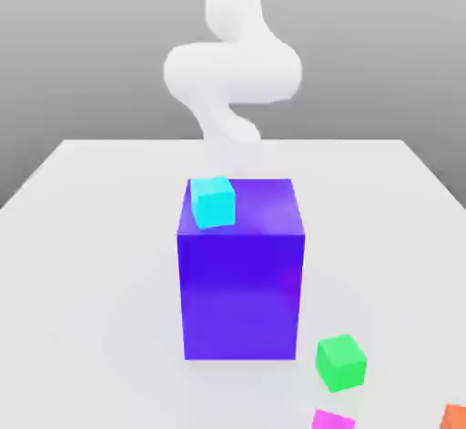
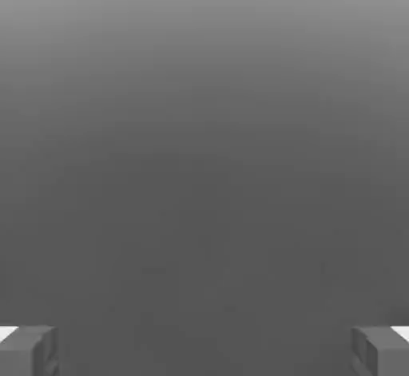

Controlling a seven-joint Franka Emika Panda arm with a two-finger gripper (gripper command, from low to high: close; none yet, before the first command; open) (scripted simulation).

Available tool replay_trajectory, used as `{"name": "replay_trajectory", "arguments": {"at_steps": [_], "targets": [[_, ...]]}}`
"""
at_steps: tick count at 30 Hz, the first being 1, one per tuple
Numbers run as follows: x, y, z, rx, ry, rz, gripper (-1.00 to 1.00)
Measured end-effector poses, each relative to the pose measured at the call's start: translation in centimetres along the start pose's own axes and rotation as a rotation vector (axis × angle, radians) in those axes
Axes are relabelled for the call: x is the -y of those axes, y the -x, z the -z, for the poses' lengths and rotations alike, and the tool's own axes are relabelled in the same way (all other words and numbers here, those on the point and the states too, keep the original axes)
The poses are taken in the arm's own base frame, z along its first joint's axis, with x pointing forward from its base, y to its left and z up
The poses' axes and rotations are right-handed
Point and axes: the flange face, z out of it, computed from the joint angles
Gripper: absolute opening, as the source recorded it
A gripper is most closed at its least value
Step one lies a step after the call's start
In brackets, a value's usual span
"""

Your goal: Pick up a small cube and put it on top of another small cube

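Note:
The small magenta-pink cube (image 1: 332, 420) lies on the white table at the near edge of the exterior view, partly cut off by the picture's edge. The small bright green cube (image 1: 341, 362) sits just behind it, close to the big block's near right corner. My white arm (image 1: 232, 72) rises at the far side of the table, behind the big block and far from both cubes. In the hand view my gripper (image 2: 204, 350) is open: its grey fingers (image 2: 28, 350) stand wide apart with nothing between them, in front of a plain grey background.
A big blue-violet block (image 1: 241, 272) stands mid-table, with a small cyan cube (image 1: 213, 201) on its top at the near left corner. A small orange cube (image 1: 455, 416) lies at the exterior view's near right corner. The white table (image 1: 91, 254) spreads around them.

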Motion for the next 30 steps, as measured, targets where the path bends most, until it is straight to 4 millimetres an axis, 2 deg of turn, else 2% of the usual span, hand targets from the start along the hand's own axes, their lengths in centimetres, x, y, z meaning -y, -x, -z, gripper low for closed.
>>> {"name": "replay_trajectory", "arguments": {"at_steps": [6, 12, 16, 20, 25, 30], "targets": [[0.7, 0.8, -10.9, 0.196, 0.009, 0.190, 0.00], [0.7, 4.1, -21.4, 0.362, 0.026, 0.379, 0.00], [0.1, 7.3, -27.9, 0.459, 0.042, 0.509, 0.00], [-0.8, 11.4, -33.8, 0.550, 0.061, 0.654, 0.00], [-3.5, 15.9, -40.2, 0.645, 0.102, 0.824, 0.00], [-6.8, 20.6, -45.5, 0.731, 0.151, 1.015, 0.00]]}}
